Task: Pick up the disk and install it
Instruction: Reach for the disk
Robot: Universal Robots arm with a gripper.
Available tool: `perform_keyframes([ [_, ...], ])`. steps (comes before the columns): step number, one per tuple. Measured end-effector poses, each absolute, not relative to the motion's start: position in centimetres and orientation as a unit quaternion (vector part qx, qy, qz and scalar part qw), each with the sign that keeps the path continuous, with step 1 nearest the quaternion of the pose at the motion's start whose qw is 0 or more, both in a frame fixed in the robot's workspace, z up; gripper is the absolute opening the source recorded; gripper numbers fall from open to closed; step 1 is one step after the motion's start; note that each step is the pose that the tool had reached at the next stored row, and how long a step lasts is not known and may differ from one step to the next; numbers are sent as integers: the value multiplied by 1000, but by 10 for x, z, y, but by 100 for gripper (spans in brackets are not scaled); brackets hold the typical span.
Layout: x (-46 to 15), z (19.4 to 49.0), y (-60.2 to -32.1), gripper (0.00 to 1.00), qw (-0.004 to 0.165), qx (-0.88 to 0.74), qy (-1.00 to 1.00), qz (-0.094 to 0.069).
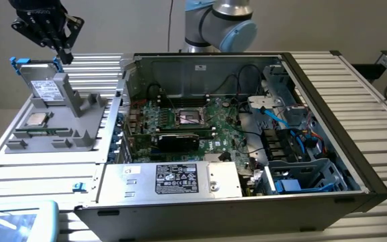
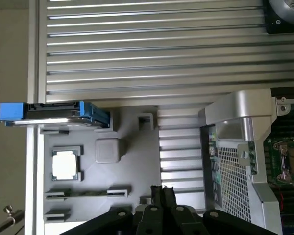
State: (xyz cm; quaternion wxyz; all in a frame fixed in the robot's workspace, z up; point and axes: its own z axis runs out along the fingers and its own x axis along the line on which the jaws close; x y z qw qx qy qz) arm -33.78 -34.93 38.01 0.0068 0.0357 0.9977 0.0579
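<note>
Gripper point(image 2: 161, 192) closed, empty — disk point(image 1: 44, 86) upright in stand point(image 1: 79, 107).

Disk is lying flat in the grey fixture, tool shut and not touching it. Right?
Not flat. The disk stands upright on edge in the grey fixture, as the exterior view shows. The tool is shut and not touching it.
</note>
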Motion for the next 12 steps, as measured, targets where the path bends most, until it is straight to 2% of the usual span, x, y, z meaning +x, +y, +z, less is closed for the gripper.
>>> perform_keyframes([
  [12,-372,380,-331,11,-5,36,998,59],
])
